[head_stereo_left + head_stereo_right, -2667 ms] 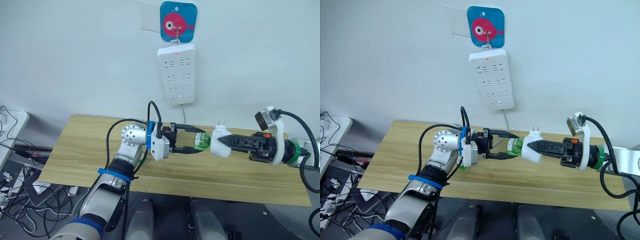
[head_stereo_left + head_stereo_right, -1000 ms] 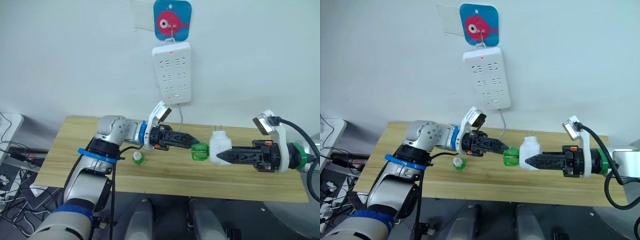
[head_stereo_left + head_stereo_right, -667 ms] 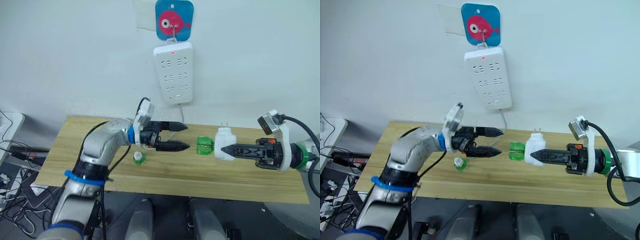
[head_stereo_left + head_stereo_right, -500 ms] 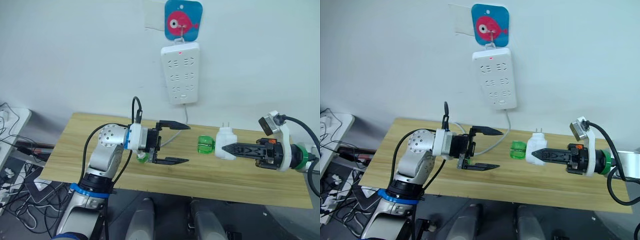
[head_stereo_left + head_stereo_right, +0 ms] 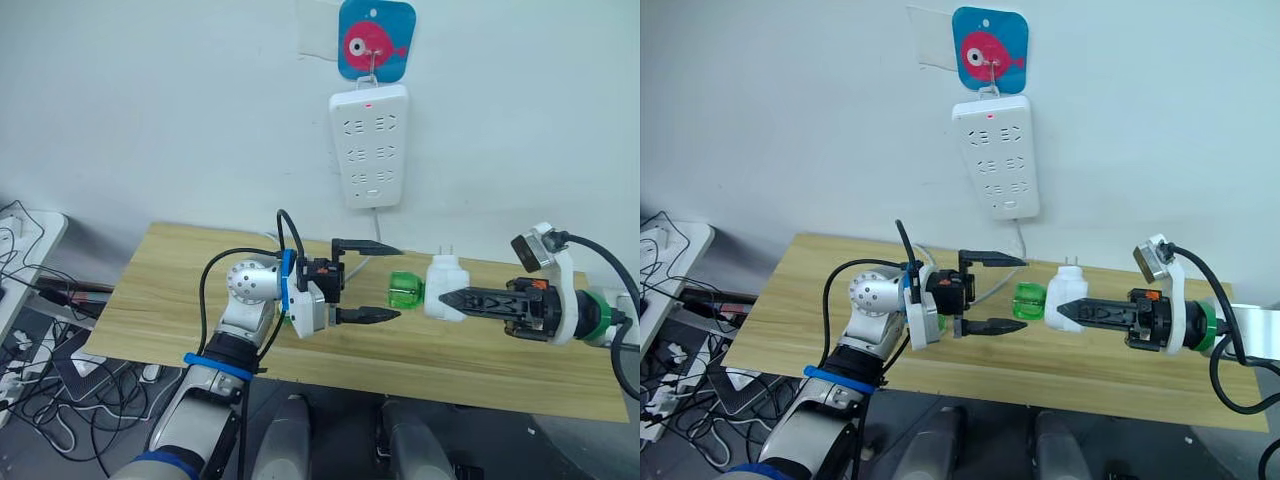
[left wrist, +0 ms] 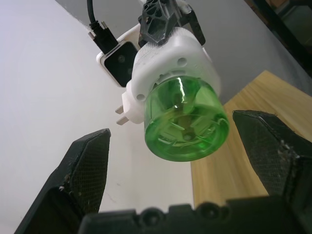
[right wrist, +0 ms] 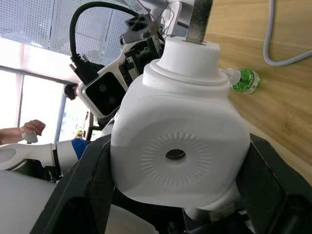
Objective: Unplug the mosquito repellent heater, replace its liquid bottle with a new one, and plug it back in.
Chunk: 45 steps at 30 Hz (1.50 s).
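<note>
A small white rounded plastic mosquito repellent heater (image 5: 445, 288) is held in the air above a light wooden desk (image 5: 150, 270), pinched between the two black fingers of the right tool (image 5: 447, 296). Its two metal plug prongs point upward. A green translucent liquid bottle (image 5: 406, 290) sticks out sideways from the heater toward the left tool (image 5: 392, 281). The left tool's fingers are spread wide apart, one above and one below, their tips just beside the bottle without touching it. A second small green bottle (image 7: 244, 79) lies on the desk. On the wall behind hangs a long white multi-socket power strip (image 5: 371, 146), unoccupied, beneath a blue square hook plate with a pink fish (image 5: 375, 40).
</note>
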Each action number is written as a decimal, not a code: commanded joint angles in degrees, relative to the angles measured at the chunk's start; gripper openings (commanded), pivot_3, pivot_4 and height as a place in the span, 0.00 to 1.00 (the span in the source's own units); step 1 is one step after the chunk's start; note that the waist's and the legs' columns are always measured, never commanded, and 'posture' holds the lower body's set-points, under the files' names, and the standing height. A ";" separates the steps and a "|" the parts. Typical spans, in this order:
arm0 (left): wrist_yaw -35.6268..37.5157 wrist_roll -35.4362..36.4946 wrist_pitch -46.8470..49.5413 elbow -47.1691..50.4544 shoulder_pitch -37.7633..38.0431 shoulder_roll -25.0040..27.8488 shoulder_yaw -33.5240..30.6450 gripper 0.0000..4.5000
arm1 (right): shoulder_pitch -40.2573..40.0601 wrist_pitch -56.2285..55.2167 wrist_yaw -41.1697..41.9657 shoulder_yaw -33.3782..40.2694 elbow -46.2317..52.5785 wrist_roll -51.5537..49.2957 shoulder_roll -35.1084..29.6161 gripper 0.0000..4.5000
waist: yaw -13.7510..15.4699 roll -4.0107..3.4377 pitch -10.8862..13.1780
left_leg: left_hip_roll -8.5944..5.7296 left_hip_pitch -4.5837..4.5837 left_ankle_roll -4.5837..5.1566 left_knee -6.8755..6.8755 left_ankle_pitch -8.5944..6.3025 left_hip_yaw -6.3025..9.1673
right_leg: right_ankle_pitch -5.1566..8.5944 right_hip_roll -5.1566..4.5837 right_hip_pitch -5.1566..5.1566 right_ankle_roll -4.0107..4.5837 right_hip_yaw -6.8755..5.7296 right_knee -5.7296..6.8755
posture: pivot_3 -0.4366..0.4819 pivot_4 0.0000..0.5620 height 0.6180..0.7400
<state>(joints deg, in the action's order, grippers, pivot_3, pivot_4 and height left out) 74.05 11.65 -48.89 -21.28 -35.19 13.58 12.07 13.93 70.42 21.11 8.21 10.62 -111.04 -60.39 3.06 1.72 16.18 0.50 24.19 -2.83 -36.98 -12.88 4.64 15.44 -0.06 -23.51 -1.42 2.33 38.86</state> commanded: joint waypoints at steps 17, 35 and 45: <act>2.59 12.54 20.60 6.78 -0.02 3.30 7.37 0.50 | 0.57 -0.03 0.35 1.07 2.29 -1.96 -1.74 0.68 | -0.38 0.00 0.00 | 0.00 -0.02 0.00 -0.01 0.00 0.01 | 0.00 0.02 0.00 0.00 -0.01 0.05 | 0.62 0.47 1.00; -1.81 45.79 130.62 -1.44 -18.11 8.43 1.70 0.66 | 5.59 2.96 5.38 -0.93 1.99 3.01 -4.54 0.68 | -2.69 0.04 0.07 | 0.06 -0.02 0.01 0.03 0.01 0.15 | 0.20 0.16 -0.01 -0.30 -0.14 0.07 | 0.61 0.48 1.00; -3.76 41.28 124.25 6.67 -15.66 9.41 -0.95 0.99 | 3.82 1.90 3.30 -0.37 0.18 -0.74 -5.04 0.68 | -2.58 0.05 0.08 | 0.01 0.10 -0.01 0.01 0.02 0.10 | 0.10 0.00 -0.12 -0.13 -0.08 0.08 | 0.62 0.47 1.00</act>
<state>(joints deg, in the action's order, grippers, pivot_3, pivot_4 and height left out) 69.71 54.34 78.10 -17.77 -51.54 21.98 12.06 17.90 72.97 24.63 6.45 10.77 -108.69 -64.39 0.48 1.77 16.26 0.52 24.28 -2.84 -36.96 -12.86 4.74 15.53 -0.05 -23.63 -1.54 2.25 38.94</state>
